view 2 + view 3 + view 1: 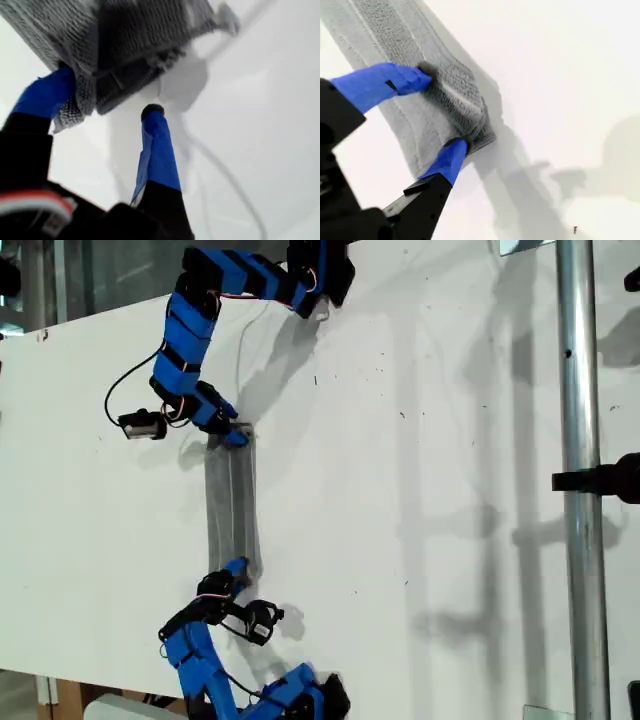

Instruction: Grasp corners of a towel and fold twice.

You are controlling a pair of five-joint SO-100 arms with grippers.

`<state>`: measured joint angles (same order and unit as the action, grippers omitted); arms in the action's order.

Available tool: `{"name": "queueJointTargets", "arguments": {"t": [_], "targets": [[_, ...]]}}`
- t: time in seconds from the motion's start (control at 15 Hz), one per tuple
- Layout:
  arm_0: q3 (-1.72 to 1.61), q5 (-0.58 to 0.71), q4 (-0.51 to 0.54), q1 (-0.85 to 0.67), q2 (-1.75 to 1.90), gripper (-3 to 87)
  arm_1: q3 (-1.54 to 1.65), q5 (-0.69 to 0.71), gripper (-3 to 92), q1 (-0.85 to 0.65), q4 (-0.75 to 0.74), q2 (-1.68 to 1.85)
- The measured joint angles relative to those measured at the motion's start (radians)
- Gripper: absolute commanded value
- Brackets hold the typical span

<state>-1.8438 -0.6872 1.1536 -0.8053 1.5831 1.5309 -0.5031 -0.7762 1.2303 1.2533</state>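
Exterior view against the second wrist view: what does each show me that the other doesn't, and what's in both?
Only the exterior view shows both arms at once, one at each end of the long narrow towel, plus the metal pole at that view's right.

Only the second wrist view shows my second gripper close up: its jaws are apart with a bunched towel end pinched between the blue fingertips, and the weave and stripes are clear.

Both show the grey towel lying on the white table.

Towel (125,45) blurred and cut off by the frame edge in my first wrist view; which arm carries it, indeterminate.
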Motion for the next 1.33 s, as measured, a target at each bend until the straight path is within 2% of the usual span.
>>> {"name": "queueJointTargets", "arguments": {"t": [0.2,0.33,0.47,0.67,0.8,0.93,1.0,1.13,1.2,1.33], "targets": [[-0.066,-0.054,0.104,0.006,0.336,26.9,0.14,-0.046,40.6,-0.064,0.066,0.319],[-0.229,-0.123,0.098,0.043,0.569,25.3,0.299,-0.086,40.7,-0.124,0.031,0.491],[-0.468,-0.189,0.051,0.163,0.864,23.0,0.449,-0.143,41.5,-0.137,-0.081,0.545],[-0.778,-0.318,0.058,0.36,1.37,20.0,0.495,-0.291,41.5,-0.115,-0.258,0.445],[-0.884,-0.391,0.086,0.426,1.58,19.1,0.443,-0.423,42.0,-0.057,-0.344,0.241],[-0.945,-0.417,0.12,0.453,1.729,17.3,0.255,-0.517,41.0,0.008,-0.342,0.048],[-0.96,-0.422,0.124,0.463,1.776,17.3,0.179,-0.554,35.5,0.04,-0.347,-0.008],[-0.971,-0.423,0.126,0.477,1.799,16.7,0.06,-0.581,5.8,0.097,-0.428,-0.095],[-0.974,-0.423,0.126,0.479,1.804,15.8,0.025,-0.589,-0.2,0.117,-0.462,-0.124],[-0.974,-0.426,0.126,0.477,1.807,14.8,-0.035,-0.591,-0.2,0.123,-0.463,-0.164]]}}
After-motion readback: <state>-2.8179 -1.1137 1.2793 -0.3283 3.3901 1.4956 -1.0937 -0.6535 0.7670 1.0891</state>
